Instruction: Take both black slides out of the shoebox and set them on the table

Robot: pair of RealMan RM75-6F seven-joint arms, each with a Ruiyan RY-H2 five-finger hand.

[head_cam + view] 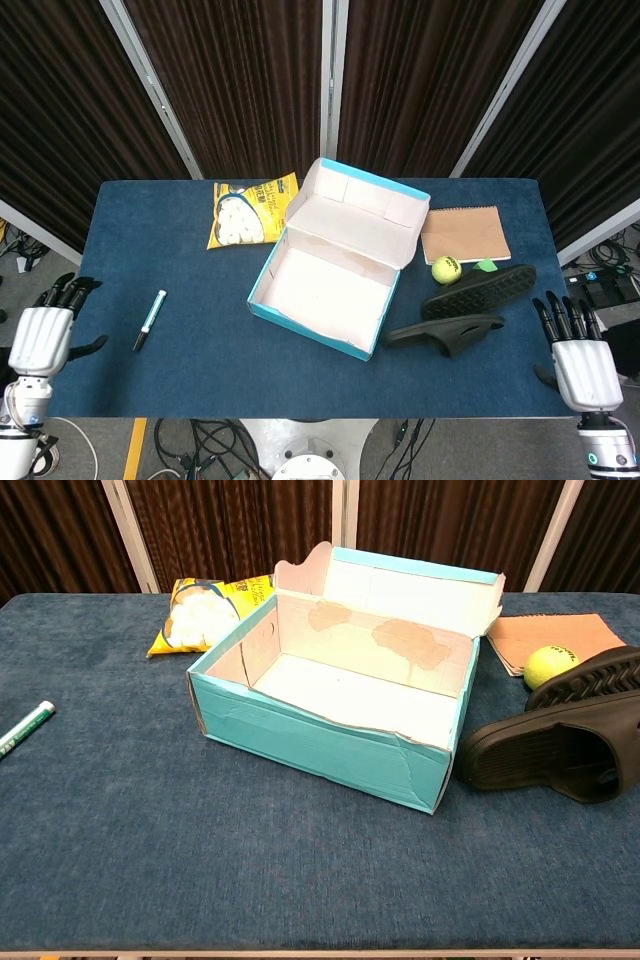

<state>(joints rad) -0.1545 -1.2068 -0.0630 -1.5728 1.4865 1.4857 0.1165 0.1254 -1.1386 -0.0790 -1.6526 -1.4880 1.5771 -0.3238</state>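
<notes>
Slides (470,308): black, ridged soles, both out of shoebox (325,290), lying toward surface's (180,360) right edge, long axes left-right. Left hand (42,338), right hand (582,365): fingers spread, holding nothing.

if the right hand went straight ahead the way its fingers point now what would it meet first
Probably nothing: the right hand sits off the blue table's right edge, fingers pointing straight away, right of the black rubber slides. Depth is unclear.

From the head we look steeply down on the whole table (200,350). From the chest we look low and close. Both views share the shoebox (335,260).
</notes>
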